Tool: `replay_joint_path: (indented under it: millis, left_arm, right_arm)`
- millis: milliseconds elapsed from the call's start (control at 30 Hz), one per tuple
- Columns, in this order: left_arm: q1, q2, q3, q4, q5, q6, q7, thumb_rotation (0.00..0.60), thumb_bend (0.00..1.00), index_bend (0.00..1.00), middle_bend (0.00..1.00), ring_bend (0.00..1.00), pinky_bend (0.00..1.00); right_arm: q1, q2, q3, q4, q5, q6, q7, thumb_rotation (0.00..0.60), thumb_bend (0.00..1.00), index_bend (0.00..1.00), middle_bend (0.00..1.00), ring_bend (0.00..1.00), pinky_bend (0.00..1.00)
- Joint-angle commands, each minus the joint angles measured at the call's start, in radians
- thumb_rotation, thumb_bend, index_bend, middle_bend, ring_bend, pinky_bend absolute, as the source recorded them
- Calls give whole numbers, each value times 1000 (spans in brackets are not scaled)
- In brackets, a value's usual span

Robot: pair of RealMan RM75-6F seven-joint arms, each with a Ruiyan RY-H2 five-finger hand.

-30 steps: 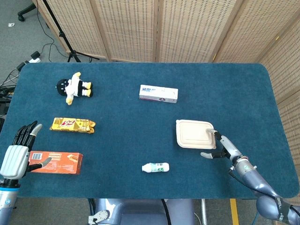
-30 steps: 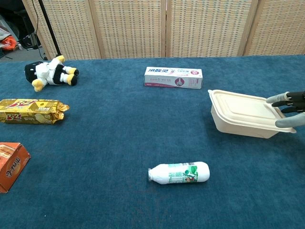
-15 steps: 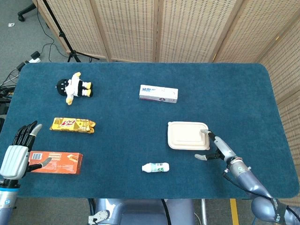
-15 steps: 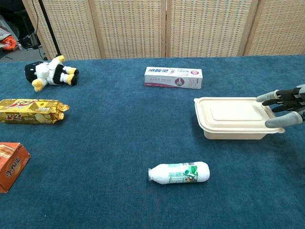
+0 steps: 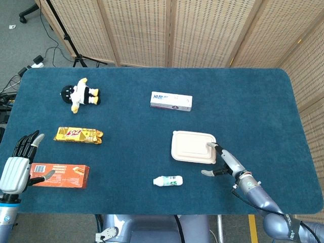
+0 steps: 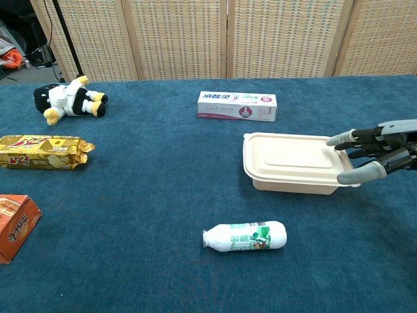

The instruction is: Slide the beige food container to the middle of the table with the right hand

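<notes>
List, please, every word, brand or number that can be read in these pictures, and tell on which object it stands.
No text can be read with confidence.
White and pink box: print too small.
Gold snack pack: red logo, blurred.
White bottle: green label, unreadable.
Orange box: print too small.
Beige food container, plush toy: no text.

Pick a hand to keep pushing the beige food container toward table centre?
Right. The right hand touches the beige lidded food container at its right end; the left hand sits at the table's far left, by the orange box.
</notes>
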Motion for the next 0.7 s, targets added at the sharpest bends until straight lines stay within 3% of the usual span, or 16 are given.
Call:
replay_joint_path:
  millis: [33, 700]
  left_arm:
    - [0, 1, -1, 0, -1, 1, -2, 600, 110, 0, 0, 0, 2]
    - [1, 4, -2, -1, 0, 3, -9, 600, 109, 0, 0, 0, 2]
  right_arm:
    - [10, -12, 0, -8, 17, 7, -17, 600, 208, 74, 0, 0, 42]
    - [54, -56, 0, -45, 74, 37, -96, 600, 208, 74, 0, 0, 42]
